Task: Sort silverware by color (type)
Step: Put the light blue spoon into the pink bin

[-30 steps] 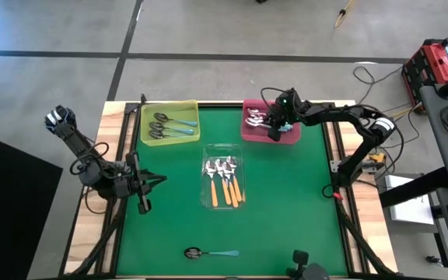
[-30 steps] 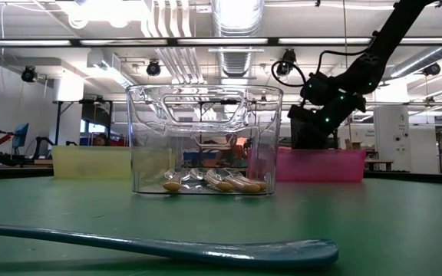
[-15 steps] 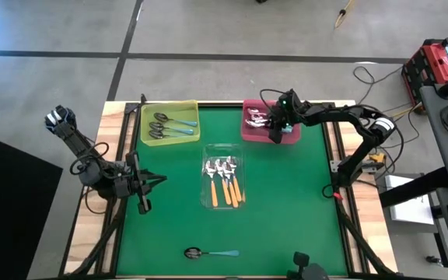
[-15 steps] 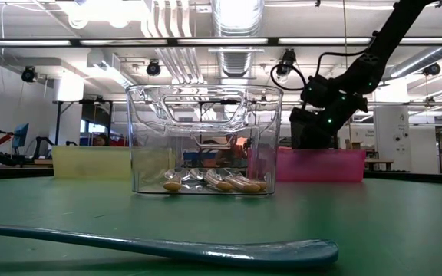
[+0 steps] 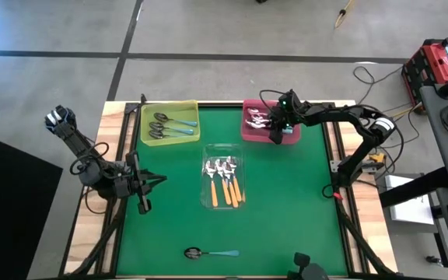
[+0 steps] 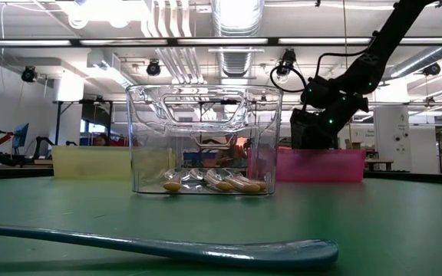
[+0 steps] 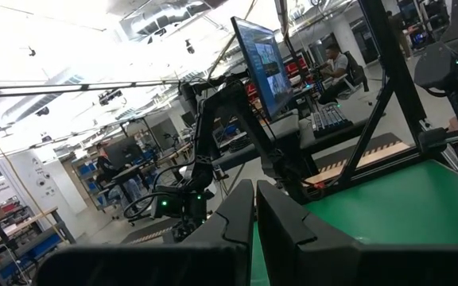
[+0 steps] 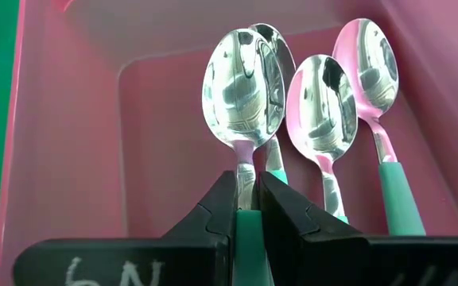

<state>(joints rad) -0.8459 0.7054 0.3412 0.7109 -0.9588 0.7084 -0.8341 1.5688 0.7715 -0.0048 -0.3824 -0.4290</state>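
Observation:
My right gripper (image 5: 274, 134) hangs over the pink tray (image 5: 292, 141) at the far right, shut on a teal-handled spoon (image 8: 241, 87). Three more silver spoons (image 8: 324, 103) lie on the pink tray's floor. The yellow tray (image 5: 169, 104) at the far left holds blue-handled spoons (image 5: 166, 124). The clear tray (image 5: 205, 175) in the middle holds orange-handled spoons (image 5: 225, 185). One blue-handled spoon (image 5: 211, 253) lies flat on the mat near the front edge. My left gripper (image 5: 143, 207) waits shut at the table's left side. My right gripper pinches the spoon's thin neck (image 8: 247, 191), where the teal handle begins, between its two fingers (image 8: 213, 214). The fingers slant down into the tray and lie along the spoon. The bowl sticks out ahead of the fingertips, hollow side up; whether it rests on the tray floor I cannot tell.
The clear tray (image 6: 206, 138) stands tall in the middle of the green mat (image 5: 286, 218). Wooden table edges and dark frame rails run along both sides. The mat's right half lies open between the clear tray and the right arm's base (image 5: 341, 175).
My right gripper has tipped a little over the pink tray while staying in place, still shut on the spoon.

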